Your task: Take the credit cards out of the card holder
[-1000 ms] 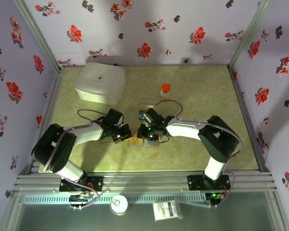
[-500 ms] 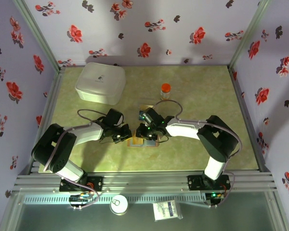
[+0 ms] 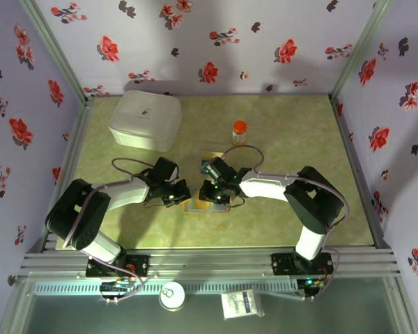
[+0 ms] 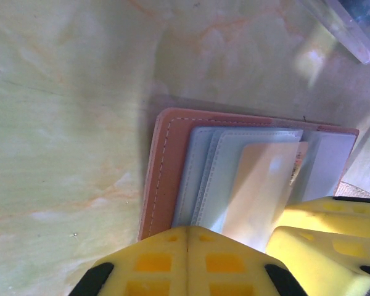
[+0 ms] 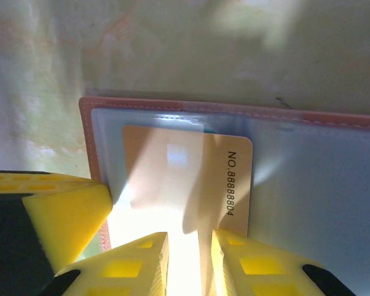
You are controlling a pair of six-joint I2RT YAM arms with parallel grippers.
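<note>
The card holder (image 3: 207, 203) lies open on the table between both arms, with a brown rim (image 4: 163, 166) and blue-grey inner sleeves (image 5: 302, 179). A yellowish-tan credit card (image 5: 185, 176) marked with a number sticks partly out of a sleeve, and it also appears in the left wrist view (image 4: 259, 185). My left gripper (image 4: 188, 231) is shut, its tips pressed down on the holder's near left edge. My right gripper (image 5: 189, 240) hovers over the tan card with a narrow gap between its jaws. Whether its tips touch the card is unclear.
A large white lidded box (image 3: 145, 120) stands at the back left. An orange-capped bottle (image 3: 240, 130) stands behind the arms. A clear plastic tray (image 4: 351, 24) lies just beyond the holder. Flowered walls close in the table on three sides.
</note>
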